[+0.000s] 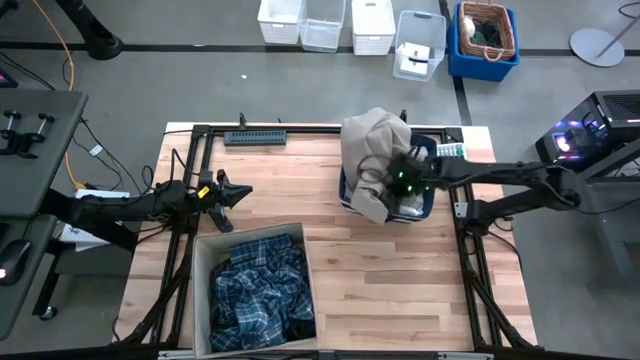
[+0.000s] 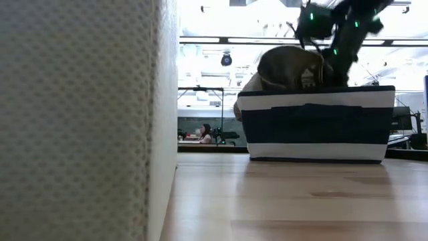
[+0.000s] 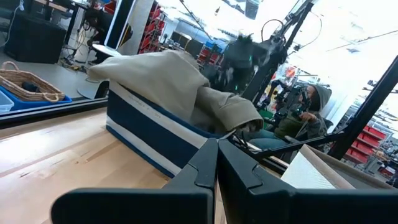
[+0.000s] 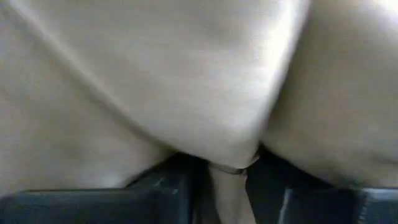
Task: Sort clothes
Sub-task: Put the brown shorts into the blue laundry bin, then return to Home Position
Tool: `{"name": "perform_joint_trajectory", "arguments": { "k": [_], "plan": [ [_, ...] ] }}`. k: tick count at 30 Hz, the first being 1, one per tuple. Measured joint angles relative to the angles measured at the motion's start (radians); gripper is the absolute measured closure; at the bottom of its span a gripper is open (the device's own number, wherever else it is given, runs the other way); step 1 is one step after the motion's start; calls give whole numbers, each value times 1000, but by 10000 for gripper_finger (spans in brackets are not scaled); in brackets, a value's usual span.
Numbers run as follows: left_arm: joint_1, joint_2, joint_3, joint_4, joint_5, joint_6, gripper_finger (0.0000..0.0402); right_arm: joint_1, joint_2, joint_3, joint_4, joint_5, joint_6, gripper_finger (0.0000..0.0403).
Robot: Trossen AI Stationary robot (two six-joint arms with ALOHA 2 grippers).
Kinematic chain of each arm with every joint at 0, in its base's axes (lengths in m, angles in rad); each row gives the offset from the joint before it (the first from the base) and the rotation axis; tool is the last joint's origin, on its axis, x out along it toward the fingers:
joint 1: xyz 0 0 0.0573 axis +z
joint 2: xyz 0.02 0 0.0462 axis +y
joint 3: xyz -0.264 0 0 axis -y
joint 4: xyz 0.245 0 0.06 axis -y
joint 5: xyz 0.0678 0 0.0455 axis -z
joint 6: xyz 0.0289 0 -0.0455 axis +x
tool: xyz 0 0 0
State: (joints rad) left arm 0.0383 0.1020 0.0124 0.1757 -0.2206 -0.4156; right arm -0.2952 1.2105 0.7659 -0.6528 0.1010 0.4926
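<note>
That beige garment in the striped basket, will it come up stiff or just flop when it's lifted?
Probably floppy: the beige garment already droops in folds over the striped basket rim. The right pincer pinches only a thin fold, so the rest would likely dangle. It looks light, though a trailing sleeve might catch on the rim.

Evenly lit from overhead, soft shadows on the desk point(image 1: 400, 270). Blown-out ceiling glare at upper right of the low view. Near bin wall point(image 2: 80, 120) blurred at left. Beige cloth point(image 4: 186, 81) out of focus.
</note>
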Motion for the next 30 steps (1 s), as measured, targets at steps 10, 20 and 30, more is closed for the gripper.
{"name": "perform_joint_trajectory", "arguments": {
  "k": [10,20,30],
  "plan": [
    [0,0,0,0,0,0,401,-45,-57,306,-277,137,-183,210],
    [0,0,0,0,0,0,401,3,-62,590,-311,29,-185,202],
    [0,0,0,0,0,0,401,340,-57,449,141,48,-26,333]
  ]
}}
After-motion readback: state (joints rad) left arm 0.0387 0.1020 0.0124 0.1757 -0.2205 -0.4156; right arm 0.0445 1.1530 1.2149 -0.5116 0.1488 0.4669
